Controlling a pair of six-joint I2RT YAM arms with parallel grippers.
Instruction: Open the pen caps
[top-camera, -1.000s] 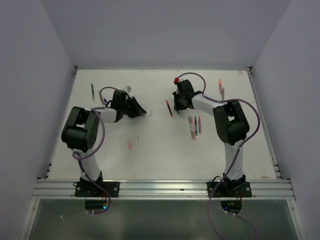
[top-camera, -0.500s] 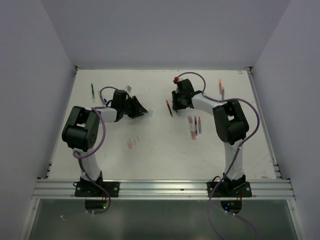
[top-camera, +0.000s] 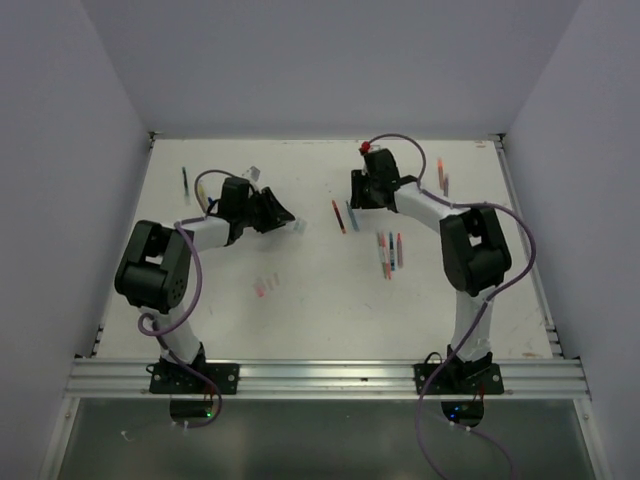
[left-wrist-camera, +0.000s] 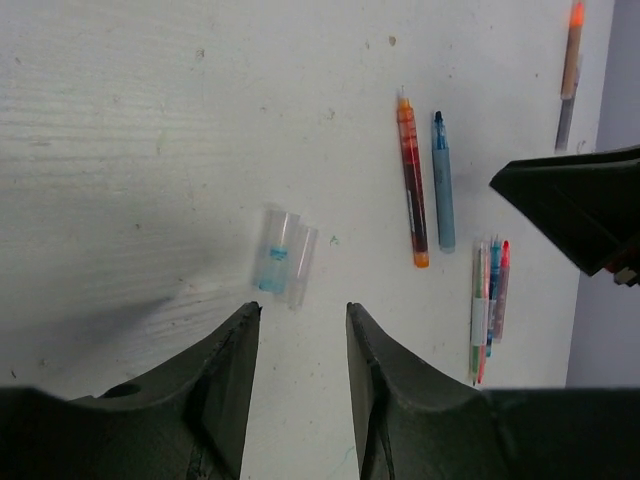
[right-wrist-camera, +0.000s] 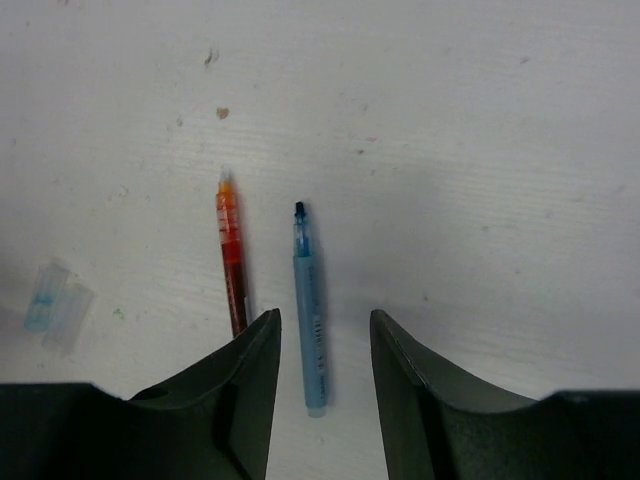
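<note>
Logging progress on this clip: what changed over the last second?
The right end effector shifted slightly away and rightward, and a blue pen now shows beside the red pen. The left arm's elbow swung nearer. The left end effector, clear caps and other pens stayed put.

My left arm (top-camera: 150, 278) reaches far and bends right, left gripper (left-wrist-camera: 300, 312) low, jaws parted, holding nothing. My right arm (top-camera: 478, 255) reaches far and bends left, right gripper (right-wrist-camera: 322, 320) pointing down, jaws parted too, empty. The two grippers sit well apart.
</note>
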